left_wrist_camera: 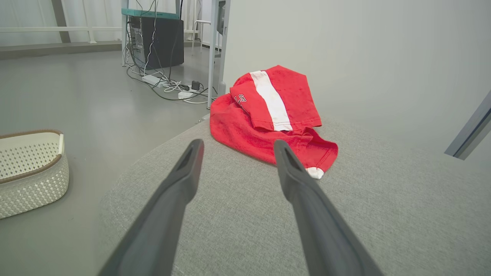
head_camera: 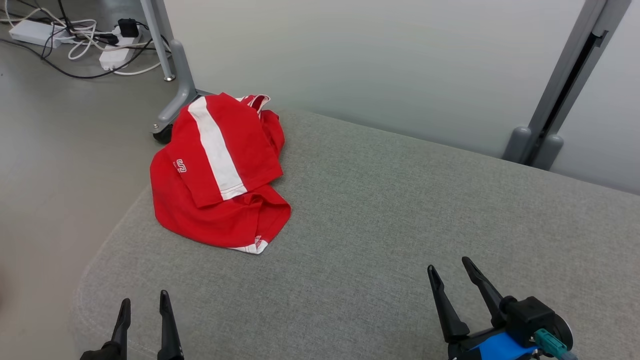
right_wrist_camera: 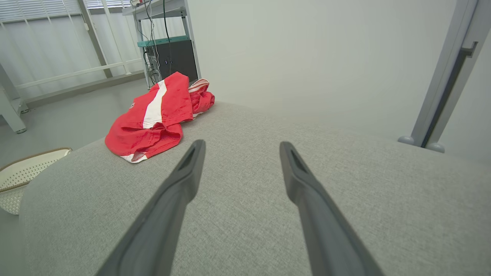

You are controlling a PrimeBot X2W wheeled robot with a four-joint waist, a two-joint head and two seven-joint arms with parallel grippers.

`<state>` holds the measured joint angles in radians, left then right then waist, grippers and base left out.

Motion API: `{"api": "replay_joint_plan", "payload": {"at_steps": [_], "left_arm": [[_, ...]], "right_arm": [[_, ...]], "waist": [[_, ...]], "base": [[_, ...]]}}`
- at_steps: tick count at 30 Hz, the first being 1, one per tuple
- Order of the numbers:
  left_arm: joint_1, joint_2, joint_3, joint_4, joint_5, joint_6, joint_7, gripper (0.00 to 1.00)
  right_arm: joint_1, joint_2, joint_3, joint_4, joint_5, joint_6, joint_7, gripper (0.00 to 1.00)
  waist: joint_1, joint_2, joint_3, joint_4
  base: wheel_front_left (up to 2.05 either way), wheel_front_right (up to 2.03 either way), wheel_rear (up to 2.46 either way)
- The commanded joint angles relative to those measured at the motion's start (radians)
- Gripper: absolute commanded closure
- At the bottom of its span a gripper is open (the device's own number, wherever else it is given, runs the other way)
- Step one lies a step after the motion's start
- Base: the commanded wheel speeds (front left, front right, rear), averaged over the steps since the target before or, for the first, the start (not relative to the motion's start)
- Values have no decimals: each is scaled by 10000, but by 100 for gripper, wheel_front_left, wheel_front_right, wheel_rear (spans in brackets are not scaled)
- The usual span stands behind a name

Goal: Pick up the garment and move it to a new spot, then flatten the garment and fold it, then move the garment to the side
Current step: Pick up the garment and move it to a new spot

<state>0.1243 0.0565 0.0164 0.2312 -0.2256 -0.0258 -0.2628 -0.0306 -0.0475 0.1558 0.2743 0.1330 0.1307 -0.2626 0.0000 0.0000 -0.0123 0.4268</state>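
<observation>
Both claws were held low at the near edge of the grey fabric-covered tabletop (head_camera: 380,210), and each was seen with its two dark fingers spread apart and nothing between them: the left claw (head_camera: 144,296) at the near left corner, the right claw (head_camera: 448,263) well over to the right. The red jersey (head_camera: 215,175), marked with one broad white stripe and some white lettering, was found crumpled and doubled over itself at the far left part of the tabletop, its left side reaching the rounded edge. From the left claw it lay ahead and a little to the right; from the right claw it lay ahead and well off to the left. The left arm was therefore judged the nearer, and a mostly straight reach forward was judged enough to meet the white-trimmed near corner of the cloth first. The long axis of the heap was seen to run roughly away from the robot, from that near corner to the bunched striped trim at the far end. By count, one garment, two claws and four fingers were noted. Off the tabletop, one white perforated basket (left_wrist_camera: 30,172) stood on the floor to the left, and two white power strips (head_camera: 114,56) lay among tangled cables farther back.
</observation>
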Motion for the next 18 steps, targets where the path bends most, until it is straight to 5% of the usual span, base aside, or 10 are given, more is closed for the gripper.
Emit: {"api": "replay_joint_plan", "payload": {"at_steps": [1,9,18], "left_arm": [[50,-14,24,-70,-34,83,-31,0],[-440,283,530,-1098,-200,148,-31,0],[-3354,2047,1633,-1784,-704,-15,1022,0]], "right_arm": [[-94,-51,63,-15,-49,1,-35,0],[-184,-49,-154,-288,-335,1,-35,0],[-666,-49,-473,-792,-971,1,-35,0]], "waist": [[0,0,28,-99],[0,0,389,-495],[0,0,1519,-720]], "base": [[0,0,0],[0,0,0],[0,0,0]]}}
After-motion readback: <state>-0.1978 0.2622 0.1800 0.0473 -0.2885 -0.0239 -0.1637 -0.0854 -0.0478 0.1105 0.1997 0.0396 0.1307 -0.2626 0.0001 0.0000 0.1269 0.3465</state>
